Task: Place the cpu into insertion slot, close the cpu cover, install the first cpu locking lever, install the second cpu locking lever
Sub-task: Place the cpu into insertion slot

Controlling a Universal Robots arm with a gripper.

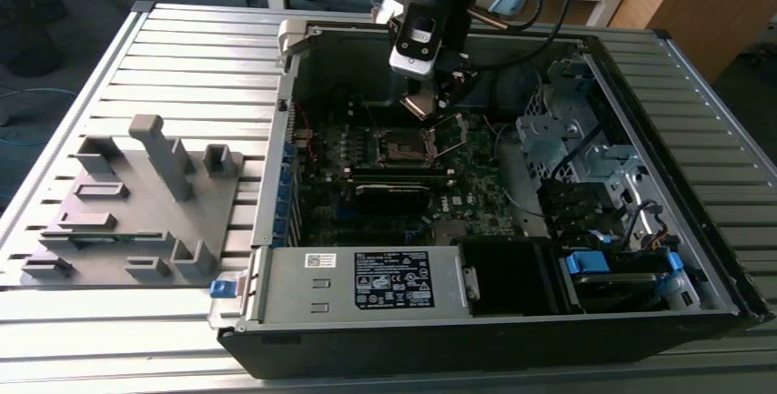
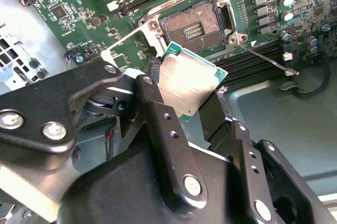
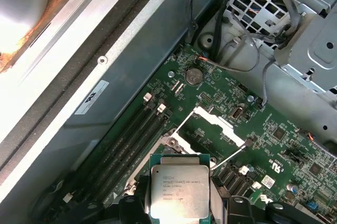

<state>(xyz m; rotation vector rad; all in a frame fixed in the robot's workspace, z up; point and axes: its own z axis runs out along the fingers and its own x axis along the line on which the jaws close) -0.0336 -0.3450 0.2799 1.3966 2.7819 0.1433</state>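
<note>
The gripper (image 2: 187, 84) is clenched on the cpu (image 3: 179, 190), one finger on each of two opposite edges. The chip's metal top faces both wrist cameras. In the exterior view the arm reaches down into the open case (image 1: 716, 267), where the motherboard (image 1: 352, 203) lies face up.

Status of components:
- Slot (image 2: 197, 26): empty. Its dark contact field is exposed, with no chip in it.
- Cover (image 3: 218, 123): swung up and away from the slot, not closed.
- Lever (image 2: 266, 59): a thin rod angled out from one corner of the slot, not hooked down. A second rod runs along the far edge of the slot. Whether it is latched cannot be told.
- Cpu: held in the air near the slot and just to one side of it. It appears tilted against the board and touches nothing but the fingers.

Progress, as judged: the chip is in the grasp and at the slot, but not seated. All four steps are open: placing the chip, closing the cover, and fastening both levers.
</note>
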